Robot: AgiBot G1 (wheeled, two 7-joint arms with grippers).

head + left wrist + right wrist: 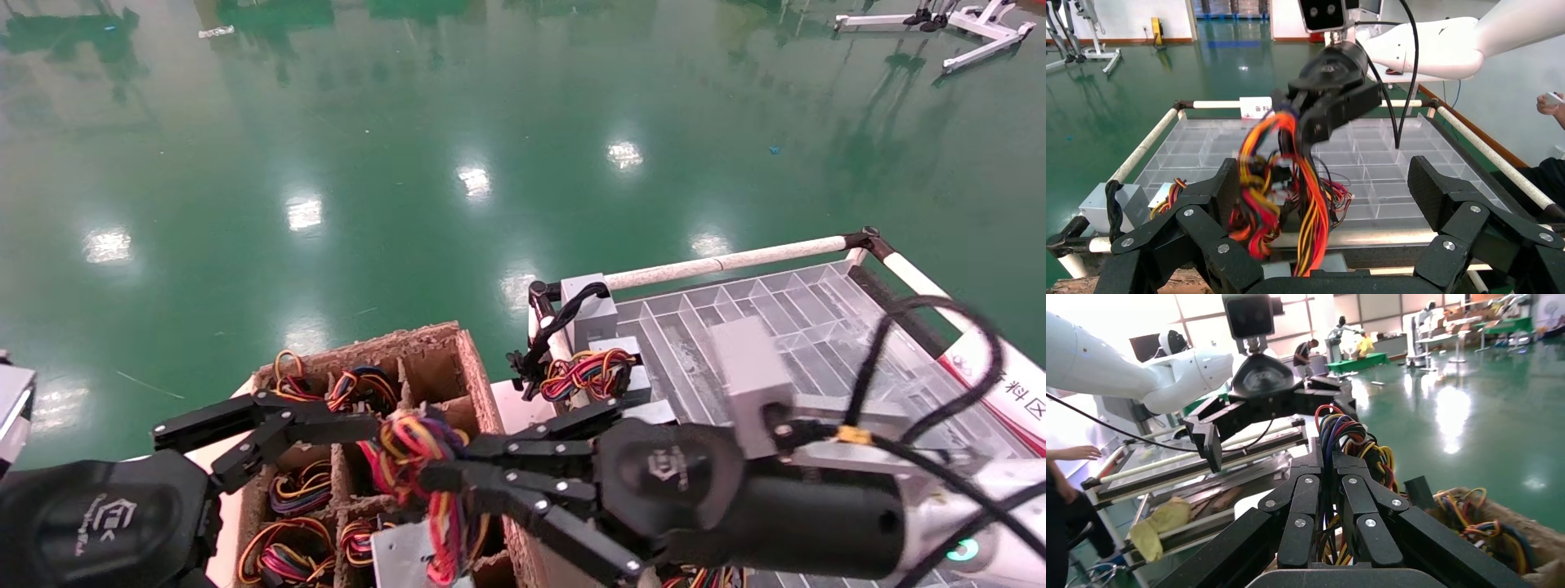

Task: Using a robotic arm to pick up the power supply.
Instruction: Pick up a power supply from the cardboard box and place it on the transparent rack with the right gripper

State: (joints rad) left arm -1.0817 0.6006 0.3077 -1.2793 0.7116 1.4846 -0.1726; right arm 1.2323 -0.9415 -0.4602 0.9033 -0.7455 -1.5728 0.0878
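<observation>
You have a divided cardboard box (445,359) on the left holding wired supplies, and a clear compartment tray (784,314) on the railed cart (727,261) to the right.

2 grippers (409,445) (159,433), 2 visible PSU boxes (404,555) (590,314)

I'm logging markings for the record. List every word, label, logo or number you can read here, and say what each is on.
"料区": two characters on the white and red sign at the right rail of the clear tray; the rest of the line is cut off.
White logo on the right gripper, shut on the wire bundle: an emblem, its small lettering too blurred to read.
White logo on the open left gripper: small lettering also unreadable.
White label on the far rail: too blurred.
</observation>
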